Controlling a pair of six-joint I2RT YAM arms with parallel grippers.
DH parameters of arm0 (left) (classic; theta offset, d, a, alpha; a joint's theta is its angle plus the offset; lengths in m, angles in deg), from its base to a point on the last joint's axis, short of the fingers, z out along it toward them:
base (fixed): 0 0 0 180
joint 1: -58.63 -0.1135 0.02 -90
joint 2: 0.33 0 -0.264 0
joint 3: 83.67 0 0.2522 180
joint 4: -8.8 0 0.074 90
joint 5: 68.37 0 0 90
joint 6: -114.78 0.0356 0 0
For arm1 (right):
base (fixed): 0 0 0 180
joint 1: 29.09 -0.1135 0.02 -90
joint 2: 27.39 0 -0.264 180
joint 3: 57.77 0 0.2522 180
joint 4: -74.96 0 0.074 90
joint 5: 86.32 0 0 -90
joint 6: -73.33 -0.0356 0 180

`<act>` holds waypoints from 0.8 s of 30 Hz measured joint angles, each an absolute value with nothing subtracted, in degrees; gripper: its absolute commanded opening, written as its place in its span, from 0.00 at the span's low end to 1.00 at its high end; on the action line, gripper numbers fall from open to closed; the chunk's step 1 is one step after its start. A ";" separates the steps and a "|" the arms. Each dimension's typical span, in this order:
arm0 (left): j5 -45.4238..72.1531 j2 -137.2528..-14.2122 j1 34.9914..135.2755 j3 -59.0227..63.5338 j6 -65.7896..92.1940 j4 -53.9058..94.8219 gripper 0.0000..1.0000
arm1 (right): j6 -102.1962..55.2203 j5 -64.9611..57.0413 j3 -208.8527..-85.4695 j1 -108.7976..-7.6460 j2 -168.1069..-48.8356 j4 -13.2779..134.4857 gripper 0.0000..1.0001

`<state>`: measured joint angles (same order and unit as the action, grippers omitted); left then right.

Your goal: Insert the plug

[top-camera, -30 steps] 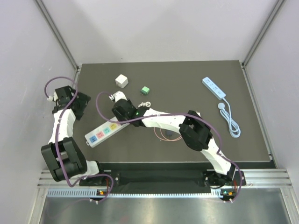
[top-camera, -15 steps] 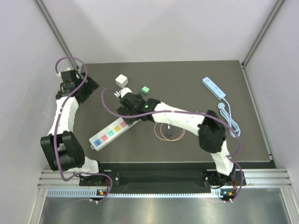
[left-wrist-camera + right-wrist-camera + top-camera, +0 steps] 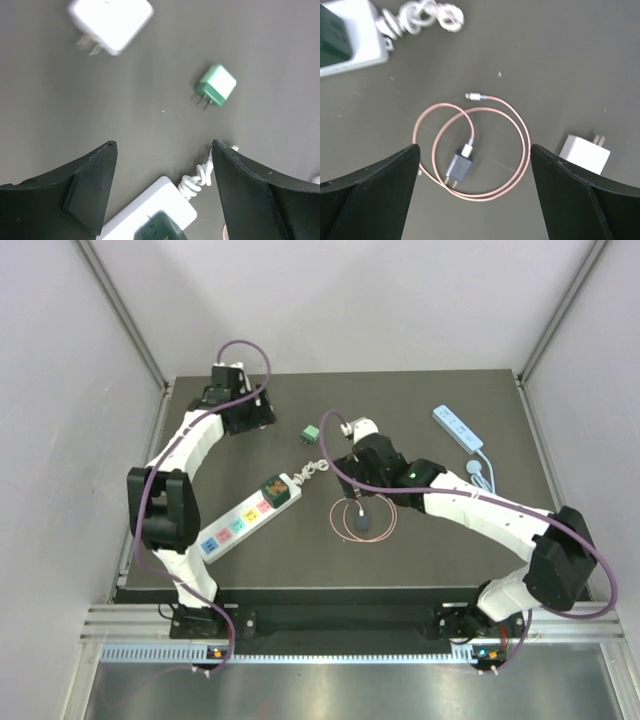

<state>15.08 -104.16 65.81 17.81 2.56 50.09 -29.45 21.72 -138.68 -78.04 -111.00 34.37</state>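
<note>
A white power strip (image 3: 245,518) with coloured switches lies left of centre, and a dark green plug (image 3: 275,487) sits in its end socket. That plug (image 3: 160,226) and the strip's end (image 3: 150,205) show low between my left gripper's fingers. My left gripper (image 3: 163,146) hangs open over the mat. A white adapter (image 3: 110,22) and a small green plug (image 3: 216,86) lie loose ahead of it. My right gripper (image 3: 475,147) is open above a dark plug (image 3: 459,167) on a coiled pink cable (image 3: 522,150). Another white adapter (image 3: 585,152) lies to its right.
The strip's bundled white cord (image 3: 312,470) lies by its end. A second, smaller light blue power strip (image 3: 457,427) with its cord (image 3: 492,495) lies at the back right. The dark mat (image 3: 450,560) ends near the cell walls on both sides.
My left arm swung from the left edge to the back, over the white adapter. My right gripper opened and drew back right off the strip, which shifted slightly right; the dark green plug stays in it.
</note>
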 measured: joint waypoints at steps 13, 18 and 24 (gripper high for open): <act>14.01 -126.12 75.65 36.43 18.59 51.31 0.81 | -29.80 17.99 -127.29 -71.42 -94.79 38.81 0.90; 15.21 -130.19 77.35 39.14 20.47 51.88 0.80 | -29.75 16.61 -127.27 -70.44 -93.32 39.64 0.90; 16.59 -133.16 77.94 40.10 21.54 52.67 0.78 | -29.67 15.54 -127.27 -70.20 -93.10 39.81 0.90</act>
<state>16.59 -133.16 77.94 40.10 21.54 52.67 -29.67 15.54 -127.27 -70.20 -93.10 39.81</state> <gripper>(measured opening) 0.793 0.899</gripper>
